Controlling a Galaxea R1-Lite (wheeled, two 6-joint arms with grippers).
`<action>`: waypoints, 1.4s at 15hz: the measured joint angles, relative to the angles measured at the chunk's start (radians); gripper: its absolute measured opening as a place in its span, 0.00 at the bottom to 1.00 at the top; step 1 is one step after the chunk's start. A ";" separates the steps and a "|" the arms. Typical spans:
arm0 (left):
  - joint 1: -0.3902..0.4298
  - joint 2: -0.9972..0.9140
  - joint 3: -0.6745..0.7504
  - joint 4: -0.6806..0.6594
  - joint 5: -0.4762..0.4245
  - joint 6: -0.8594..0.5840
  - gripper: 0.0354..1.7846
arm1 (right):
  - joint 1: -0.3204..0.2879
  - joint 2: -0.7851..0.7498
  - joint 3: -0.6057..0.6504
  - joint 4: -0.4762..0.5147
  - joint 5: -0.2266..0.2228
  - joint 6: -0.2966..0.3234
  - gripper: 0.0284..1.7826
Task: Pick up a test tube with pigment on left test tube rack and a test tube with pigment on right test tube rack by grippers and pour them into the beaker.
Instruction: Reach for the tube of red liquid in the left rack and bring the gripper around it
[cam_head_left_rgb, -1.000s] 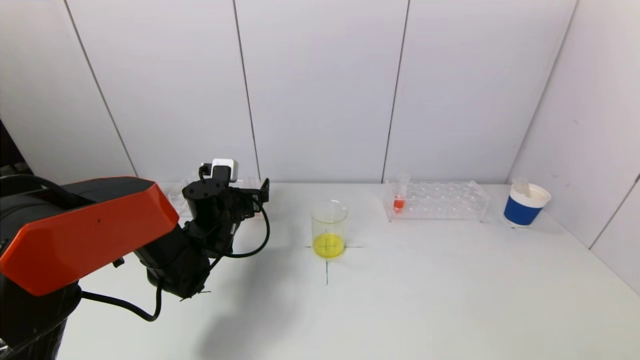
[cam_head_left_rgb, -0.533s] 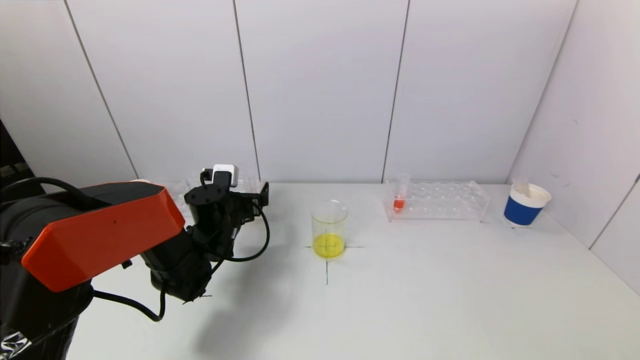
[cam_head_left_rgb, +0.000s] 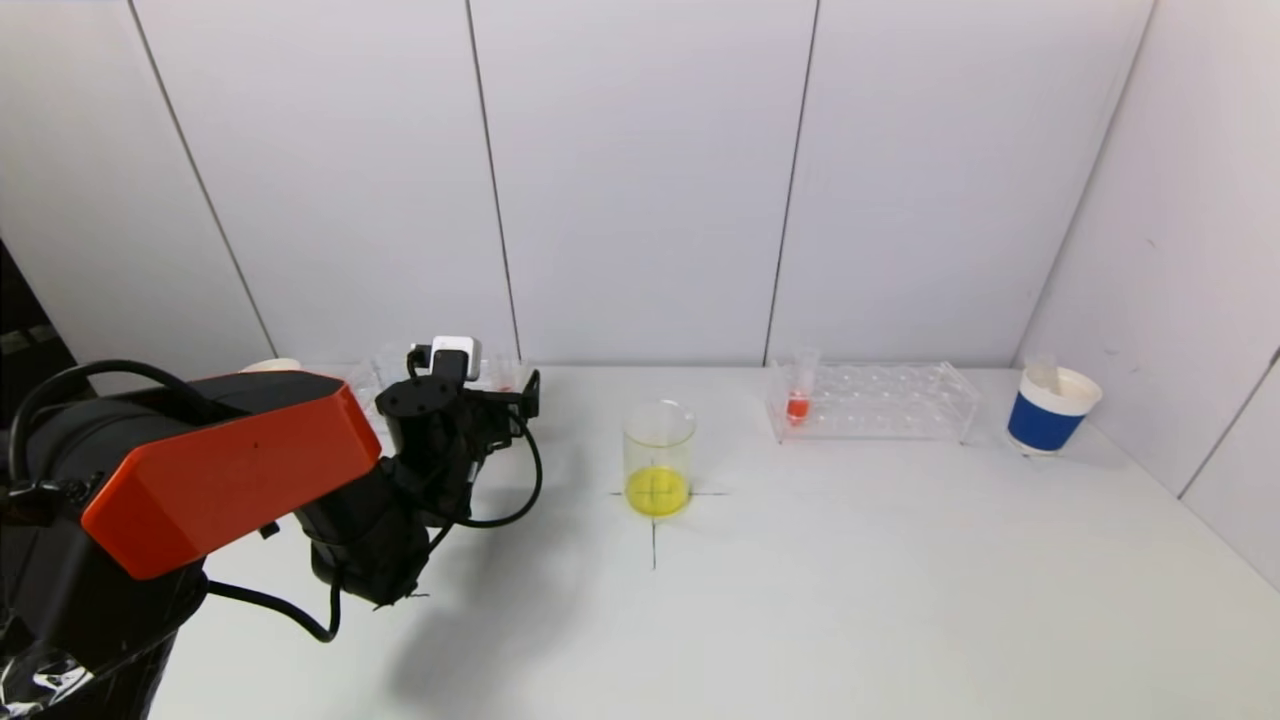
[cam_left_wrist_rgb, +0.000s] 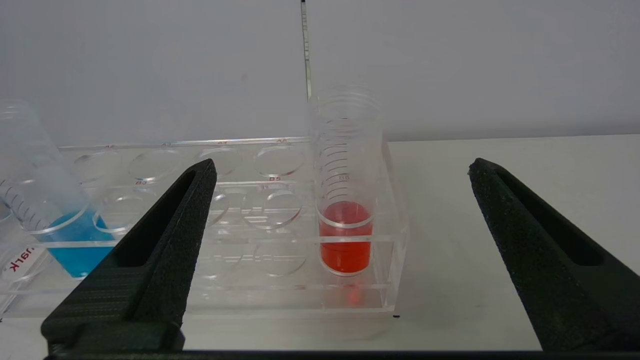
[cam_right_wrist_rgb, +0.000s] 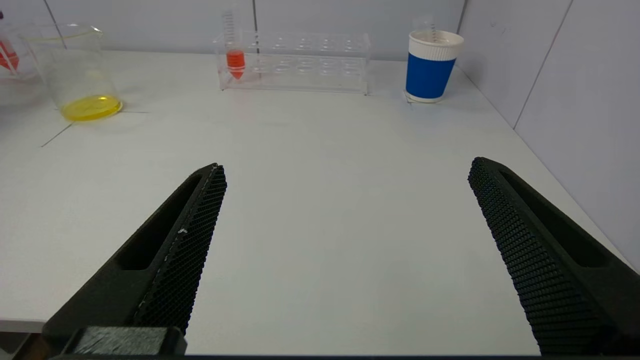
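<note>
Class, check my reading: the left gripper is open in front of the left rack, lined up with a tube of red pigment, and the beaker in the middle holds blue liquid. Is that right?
One detail is wrong: the beaker holds yellow liquid, as the head view shows. The rest stands: the left gripper is open before the left rack, facing the red tube.

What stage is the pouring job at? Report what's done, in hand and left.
Done: the beaker already holds yellow liquid; which tube it came from cannot be told. In hand: the open left claw faces the red tube in the left rack, not gripping. Left: grasp and pour it, then the right rack's red tube; the right claw hangs open, away.
</note>
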 joint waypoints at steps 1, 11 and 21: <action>0.000 0.004 -0.005 0.000 0.000 0.004 0.99 | 0.000 0.000 0.000 0.000 0.000 0.000 0.99; 0.000 0.021 -0.059 0.000 -0.002 0.029 0.99 | 0.000 0.000 0.000 0.000 0.000 0.000 0.99; 0.014 0.040 -0.086 0.000 -0.003 0.040 0.99 | 0.000 0.000 0.000 0.000 0.000 0.000 0.99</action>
